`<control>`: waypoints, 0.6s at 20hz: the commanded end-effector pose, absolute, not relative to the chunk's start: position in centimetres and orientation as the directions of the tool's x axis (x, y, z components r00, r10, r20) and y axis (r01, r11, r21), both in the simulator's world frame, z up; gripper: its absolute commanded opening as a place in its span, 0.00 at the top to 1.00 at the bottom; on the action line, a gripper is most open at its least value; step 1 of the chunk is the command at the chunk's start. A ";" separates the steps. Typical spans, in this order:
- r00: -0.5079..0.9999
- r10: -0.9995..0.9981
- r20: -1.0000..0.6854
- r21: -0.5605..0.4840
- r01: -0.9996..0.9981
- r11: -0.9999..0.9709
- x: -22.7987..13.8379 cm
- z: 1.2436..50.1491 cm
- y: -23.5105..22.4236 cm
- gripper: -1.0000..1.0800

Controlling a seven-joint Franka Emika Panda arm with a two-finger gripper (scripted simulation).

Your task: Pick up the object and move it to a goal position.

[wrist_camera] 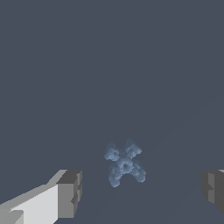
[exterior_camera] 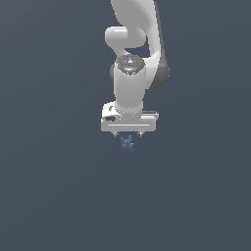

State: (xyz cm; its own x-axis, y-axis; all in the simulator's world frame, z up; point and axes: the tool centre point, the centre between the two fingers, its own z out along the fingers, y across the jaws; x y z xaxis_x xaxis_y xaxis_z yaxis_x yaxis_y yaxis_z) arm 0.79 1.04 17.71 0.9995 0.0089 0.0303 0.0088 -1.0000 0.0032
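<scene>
The object (exterior_camera: 127, 142) is a tiny blue, pale-speckled spiky thing lying on the dark grey floor. In the exterior view it sits just below the white gripper (exterior_camera: 128, 134), between its two short fingers. In the wrist view the object (wrist_camera: 124, 163) lies between the two grey fingertips (wrist_camera: 70, 194), nearer the one on the white finger, touching neither. The gripper (wrist_camera: 142, 191) is open wide and holds nothing.
The white arm (exterior_camera: 132, 54) rises above the gripper toward the top of the exterior view. The dark grey floor (exterior_camera: 54, 186) spreads flat all around.
</scene>
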 end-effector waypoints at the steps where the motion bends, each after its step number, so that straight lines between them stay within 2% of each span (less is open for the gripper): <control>1: 1.000 0.009 0.030 0.003 0.009 -1.000 0.8 17.7 1.0 0.04; 12: 0.998 0.045 0.040 0.012 0.045 -0.999 1.3 18.3 1.1 0.04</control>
State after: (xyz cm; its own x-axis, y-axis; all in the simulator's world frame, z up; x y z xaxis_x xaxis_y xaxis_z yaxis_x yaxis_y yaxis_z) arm 1.26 1.03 18.29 0.9982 0.0438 0.0401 0.0433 -0.9990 0.0117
